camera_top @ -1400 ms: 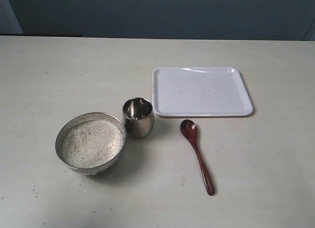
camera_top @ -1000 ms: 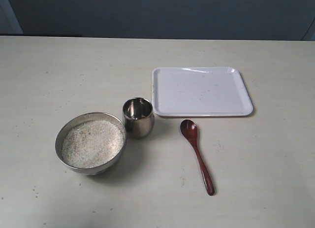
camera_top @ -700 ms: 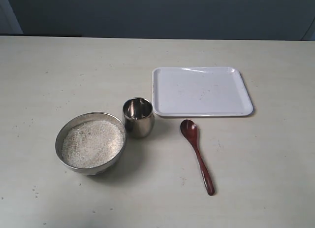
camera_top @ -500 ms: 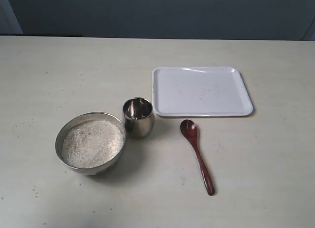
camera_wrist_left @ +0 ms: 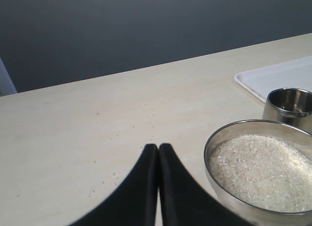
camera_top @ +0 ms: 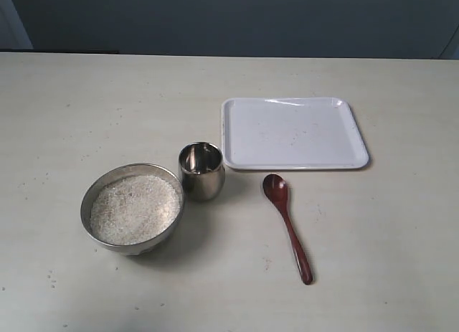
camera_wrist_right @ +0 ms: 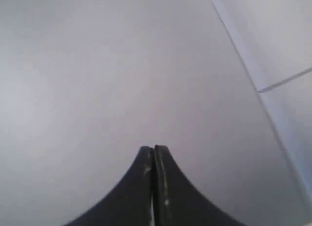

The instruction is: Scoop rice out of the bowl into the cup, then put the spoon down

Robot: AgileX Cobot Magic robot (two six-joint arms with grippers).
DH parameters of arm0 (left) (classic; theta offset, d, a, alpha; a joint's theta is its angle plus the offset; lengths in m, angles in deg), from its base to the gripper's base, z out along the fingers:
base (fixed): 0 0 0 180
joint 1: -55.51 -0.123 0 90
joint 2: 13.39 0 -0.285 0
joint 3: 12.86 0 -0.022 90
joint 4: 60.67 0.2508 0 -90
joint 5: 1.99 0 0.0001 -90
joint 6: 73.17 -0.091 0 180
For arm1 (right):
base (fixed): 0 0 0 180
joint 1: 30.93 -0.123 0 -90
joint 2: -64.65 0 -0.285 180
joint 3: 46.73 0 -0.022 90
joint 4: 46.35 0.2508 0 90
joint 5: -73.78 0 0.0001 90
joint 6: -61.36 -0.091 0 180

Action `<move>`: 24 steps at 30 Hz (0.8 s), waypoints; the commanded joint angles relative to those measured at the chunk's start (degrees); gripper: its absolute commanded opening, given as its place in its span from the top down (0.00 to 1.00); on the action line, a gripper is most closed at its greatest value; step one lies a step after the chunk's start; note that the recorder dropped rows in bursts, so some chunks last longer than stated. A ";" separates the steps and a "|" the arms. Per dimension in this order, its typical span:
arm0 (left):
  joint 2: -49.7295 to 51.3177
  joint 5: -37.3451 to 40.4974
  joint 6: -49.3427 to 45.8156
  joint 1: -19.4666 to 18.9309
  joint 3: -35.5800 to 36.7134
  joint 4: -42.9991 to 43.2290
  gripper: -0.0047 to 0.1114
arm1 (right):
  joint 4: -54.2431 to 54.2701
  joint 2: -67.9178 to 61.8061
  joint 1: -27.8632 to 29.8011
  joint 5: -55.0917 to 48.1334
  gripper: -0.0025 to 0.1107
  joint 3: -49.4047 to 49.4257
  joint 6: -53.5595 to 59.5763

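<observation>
A: Four things sit on the bench (camera_top: 373,224). What is where?

B: The bowl (camera_top: 133,248) stands at the near left, filled almost to its rim with the rice (camera_top: 134,209). The cup (camera_top: 202,183) stands upright just beside the bowl's far right edge. Whether the two touch, I cannot tell.

A: And the spoon (camera_top: 290,230)?

B: It lies flat on the bench, to the right of the cup and apart from it. Its head points toward the white tray (camera_top: 294,135) and its handle runs toward the near right. The head lies close to the tray's near edge but does not touch it.

A: Is anything in the cup?

B: Its inside shows only bright reflections, so I cannot tell whether grains lie in it.

A: What about the left pincer (camera_wrist_left: 157,148)?

B: Its two dark fingers are pressed together with nothing between them. It hangs over bare bench, with the bowl near it to one side and the cup and a corner of the tray beyond.

A: And the right pincer (camera_wrist_right: 154,149)?

B: That one is pressed together too, and empty. Beyond it is only a pale, blurred surface that I cannot make out.
</observation>
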 commanded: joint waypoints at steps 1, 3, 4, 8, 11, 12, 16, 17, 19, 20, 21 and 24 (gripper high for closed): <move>-0.25 -0.85 0.13 0.13 -0.14 -0.05 0.96 | -5.60 -9.12 0.25 -20.54 0.99 -11.65 6.92; -0.25 -0.85 0.13 0.13 -0.14 -0.05 0.96 | 0.50 -14.57 0.11 -24.66 0.99 -16.77 19.03; -0.25 -0.85 0.13 0.13 -0.14 -0.05 0.96 | 5.41 -16.86 -0.12 -26.26 0.99 -19.17 24.86; -0.25 -0.85 0.13 0.13 -0.14 -0.05 0.96 | 30.50 -28.26 -2.07 -38.01 0.99 -27.66 54.92; -0.25 -0.85 0.13 0.13 -0.14 -0.05 0.96 | 42.15 -36.63 -4.68 -47.90 0.99 -31.82 65.60; -0.25 -0.85 0.13 0.13 -0.14 -0.05 0.96 | 43.99 -39.12 -5.97 -50.86 0.99 -32.77 65.50; -0.25 -0.85 0.13 0.13 -0.14 -0.05 0.96 | 43.83 -47.23 -12.70 -61.23 0.99 -33.29 63.54; -0.25 -0.85 0.13 0.13 -0.14 -0.05 0.96 | 42.78 -49.53 -14.82 -63.76 0.99 -32.91 61.34; -0.25 -0.85 0.13 0.13 -0.14 -0.05 0.96 | 40.39 -53.37 -19.09 -66.51 0.99 -32.04 56.53; -0.25 -0.85 0.13 0.13 -0.14 -0.05 0.96 | 39.00 -55.49 -21.72 -66.55 0.99 -31.51 54.48; -0.25 -0.85 0.13 0.13 -0.14 -0.05 0.96 | 37.93 -57.48 -24.48 -65.96 0.99 -30.91 52.94; -0.25 -0.85 0.13 0.13 -0.14 -0.05 0.96 | 37.09 -62.80 -32.17 -62.34 0.99 -29.55 47.50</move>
